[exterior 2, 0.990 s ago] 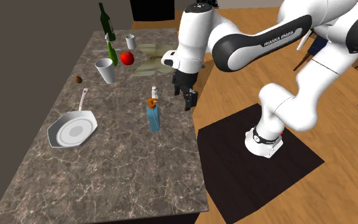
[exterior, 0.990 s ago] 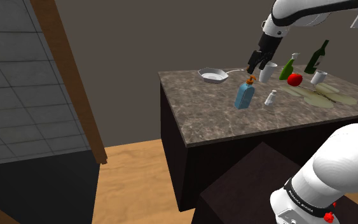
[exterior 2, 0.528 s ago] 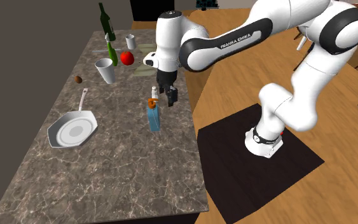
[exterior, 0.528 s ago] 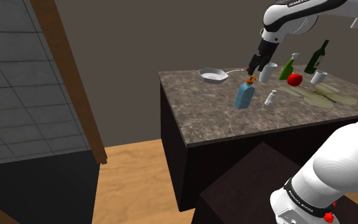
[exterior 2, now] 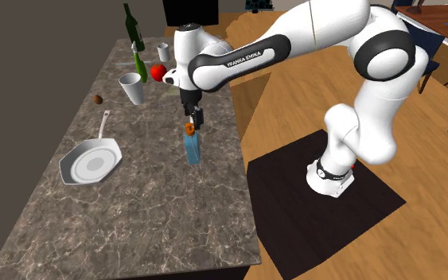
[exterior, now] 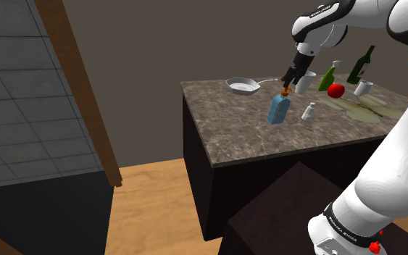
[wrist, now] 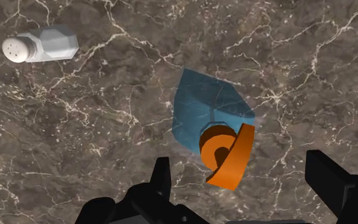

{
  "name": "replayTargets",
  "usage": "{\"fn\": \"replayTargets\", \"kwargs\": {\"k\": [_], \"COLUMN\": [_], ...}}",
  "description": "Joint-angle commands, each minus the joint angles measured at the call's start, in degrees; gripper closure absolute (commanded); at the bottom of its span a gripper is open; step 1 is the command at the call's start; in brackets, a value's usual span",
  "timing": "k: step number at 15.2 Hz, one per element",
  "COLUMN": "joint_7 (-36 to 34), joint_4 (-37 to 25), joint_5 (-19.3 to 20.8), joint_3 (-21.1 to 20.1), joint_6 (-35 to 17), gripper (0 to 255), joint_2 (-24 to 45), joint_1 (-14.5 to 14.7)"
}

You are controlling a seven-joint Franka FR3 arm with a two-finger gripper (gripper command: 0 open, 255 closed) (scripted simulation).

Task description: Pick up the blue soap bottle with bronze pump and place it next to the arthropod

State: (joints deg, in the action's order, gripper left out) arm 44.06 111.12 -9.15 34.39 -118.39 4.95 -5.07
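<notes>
Bottle first: the blue soap bottle [exterior 2: 192, 149] stands upright on the counter [exterior 2: 134, 231], approx mid-length, nearer the long edge on the stand's side than the wall-side edge. It has an orange-bronze pump [wrist: 227, 156] on top, spout turned sideways. The claw [exterior 2: 192, 121] hangs right above the pump, wide open, holding nothing. In the wrist view both fingers [wrist: 163, 178] stand well apart w/ the pump btw them, no contact.

Step in hand, as I read it: final descent to grasp. To do it well I'd drop straight down past the pump and close on the blue body or neck, not the spout, which is thin and angled and prob. slips or twists. The body sits a bit off the claw's ctr line toward the white shaker [wrist: 41, 46], so I'd shift slightly that way before closing. Keep vertical: the bottle is tall and narrow, and a side knock could tip it.

Views: the wrist view gives me pump-vs-finger offset and the spout's heading. The shoulder view gives height, claw tips just over the pump. It also shows a pale flat shape [exterior: 372, 109] past the red fruit [exterior: 335, 90], toward the counter's end w/ the green bottles [exterior: 361, 65]. I take that shape to be the arthropod. The second exterior view gives the pan [exterior 2: 91, 165] and cup [exterior 2: 132, 87] on the wall side, well apart from the bottle.
</notes>
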Motion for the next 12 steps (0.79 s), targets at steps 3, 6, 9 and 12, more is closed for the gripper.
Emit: {"fn": "replayTargets", "kwargs": {"k": [3,6,9,12], "joint_7": [1.57,2.20,2.32,2.32], "joint_4": [0.19,1.28,1.48,1.48], "joint_5": [-2.09,-3.05,-3.24,-3.24], "joint_3": [-0.18,-0.40,-0.45,-0.45], "joint_6": [-2.22,-4.20,-4.58,-4.57], "gripper": [0,0,0,0], "joint_2": [2.73,3.86,4.09,4.09], "joint_1": [-0.43,-0.53,-0.56,-0.56]}}
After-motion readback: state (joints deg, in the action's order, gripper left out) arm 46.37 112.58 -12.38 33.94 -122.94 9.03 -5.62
